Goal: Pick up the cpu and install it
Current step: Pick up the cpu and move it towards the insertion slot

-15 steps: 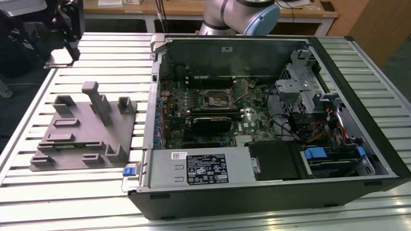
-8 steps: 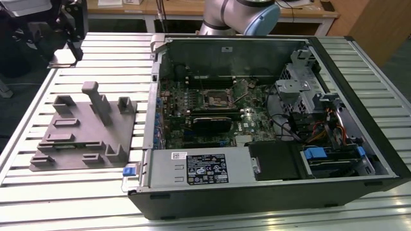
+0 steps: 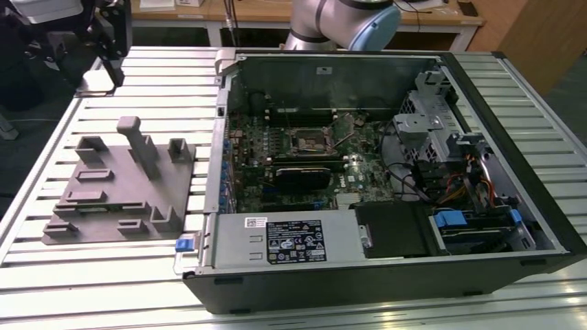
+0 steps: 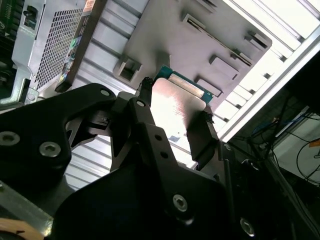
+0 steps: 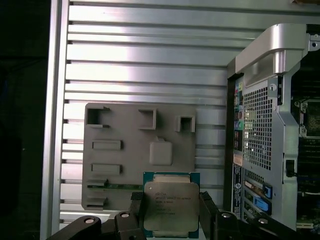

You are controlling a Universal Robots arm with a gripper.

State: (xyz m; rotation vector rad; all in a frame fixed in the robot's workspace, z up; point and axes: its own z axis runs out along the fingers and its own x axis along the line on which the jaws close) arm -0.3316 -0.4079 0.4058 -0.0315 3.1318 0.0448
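One cpu [image 5: 171,200], pinched at opposite edges between two black fingers [image 5: 136,210] of one gripper [image 5: 171,212], jaws closed to chip width, held in air over one grey moulded tray [image 5: 135,150]. One open computer case [image 3: 385,172] beside tray. Slatted aluminium table [image 3: 119,275]; wooden bench [image 3: 275,12] behind.

A ribbed silver tabletop [image 3: 110,275] carries two things: a grey moulded tray [image 3: 112,199] on the exterior view's left and, just beside it, an open computer case [image 3: 367,289].

Wrist views past gripper [image 5: 171,202] onto tray [image 5: 130,135]
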